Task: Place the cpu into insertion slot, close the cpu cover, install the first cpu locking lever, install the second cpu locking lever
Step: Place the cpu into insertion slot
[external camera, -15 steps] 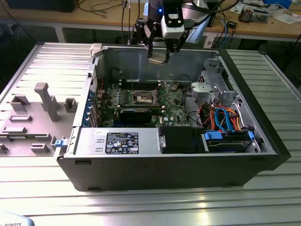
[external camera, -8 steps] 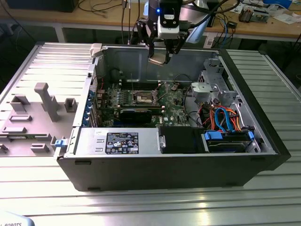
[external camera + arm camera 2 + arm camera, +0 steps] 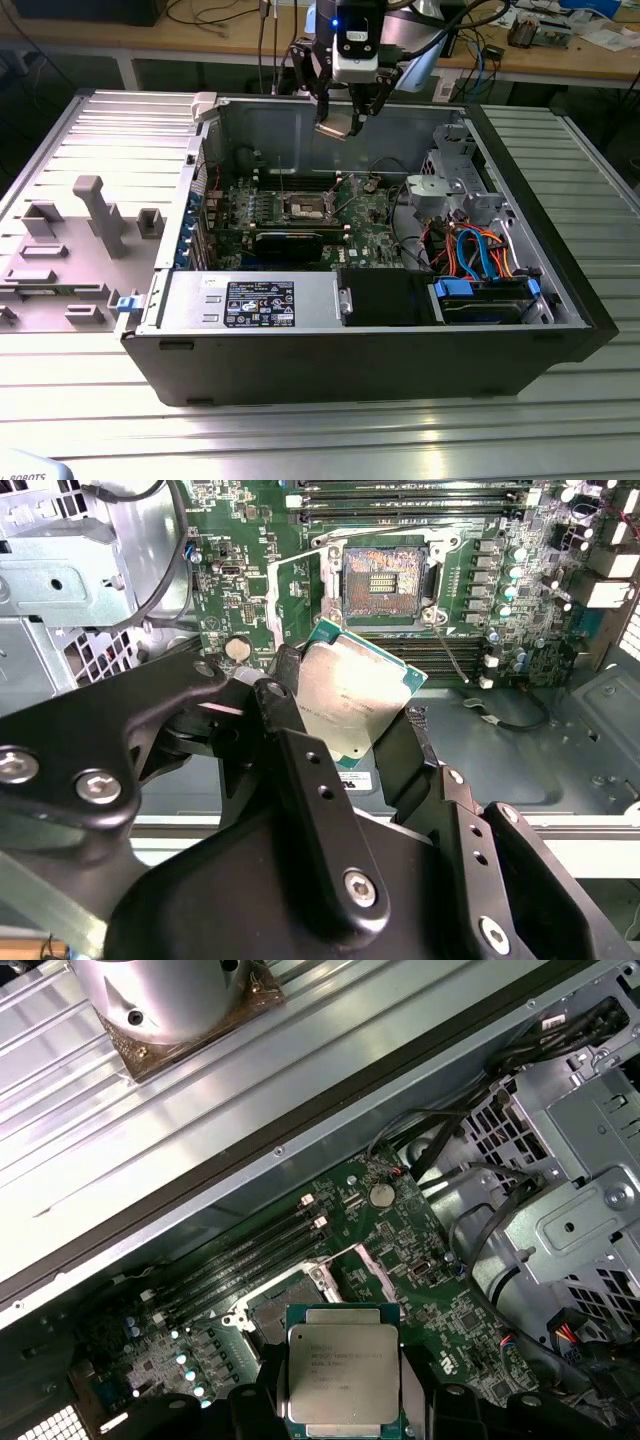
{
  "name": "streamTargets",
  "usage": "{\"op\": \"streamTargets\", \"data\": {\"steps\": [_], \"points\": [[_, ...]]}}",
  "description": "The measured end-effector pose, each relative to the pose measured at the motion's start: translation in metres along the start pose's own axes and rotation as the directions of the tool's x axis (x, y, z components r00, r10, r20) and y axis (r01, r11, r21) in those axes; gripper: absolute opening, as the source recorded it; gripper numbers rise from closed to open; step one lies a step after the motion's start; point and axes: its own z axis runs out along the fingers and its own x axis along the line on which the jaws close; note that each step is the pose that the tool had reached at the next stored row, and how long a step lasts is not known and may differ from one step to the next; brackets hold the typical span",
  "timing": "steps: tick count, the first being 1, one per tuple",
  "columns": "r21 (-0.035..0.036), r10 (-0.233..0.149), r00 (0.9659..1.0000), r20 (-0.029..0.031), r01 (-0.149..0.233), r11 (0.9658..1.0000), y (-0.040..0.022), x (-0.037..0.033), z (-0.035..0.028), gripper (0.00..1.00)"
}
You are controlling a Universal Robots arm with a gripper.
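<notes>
My gripper [image 3: 340, 118] hangs above the open computer case, over its rear wall, shut on the cpu [image 3: 336, 128]. In both wrist views the cpu [image 3: 350, 702] [image 3: 343, 1372] is a flat square chip with a silver-grey top and green edge, pinched between the black fingers [image 3: 290, 730]. The insertion slot [image 3: 382, 580] [image 3: 306, 208] lies open on the green motherboard, its dark centre and contact field bare. The cpu cover [image 3: 295, 590] is swung back beside the socket as a thin silver frame. The cpu is well above the slot, not touching it.
Long memory slots [image 3: 240, 1260] run beside the socket. A grey drive cage [image 3: 445, 190] with orange and blue cables stands at the exterior view's right. A silver-grey power supply [image 3: 290, 300] sits at the case front. Grey fixtures [image 3: 95, 215] rest on a flat grey tray beside the case.
</notes>
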Motion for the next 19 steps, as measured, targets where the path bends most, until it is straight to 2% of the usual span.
{"op": "streamTargets", "data": {"steps": [6,8,9,11,12,13,16,19], "points": [[-0.0002,0.008,1.0000,0.0007,-0.008,1.0000,0.0000,0.0000,0.0000,0.54],[-0.0005,0.024,0.9997,0.0021,-0.024,0.9997,0.0000,0.0000,0.0003,0.54],[-0.0009,0.048,0.9988,0.0043,-0.048,0.9988,0.0000,0.0000,0.0007,0.54],[-0.0023,0.099,0.9951,0.0087,-0.099,0.9951,-0.0001,0.0000,0.0015,0.54],[-0.0035,0.137,0.9905,0.0120,-0.137,0.9906,-0.0002,0.0000,0.0022,0.54],[-0.0040,0.154,0.9879,0.0135,-0.154,0.9880,-0.0002,-0.0001,0.0025,0.54],[-0.0050,0.185,0.9826,0.0161,-0.185,0.9827,-0.0007,0.0007,0.0026,0.54],[-0.0056,0.199,0.9799,0.0173,-0.199,0.9800,-0.0008,0.0009,0.0027,0.54]]}}
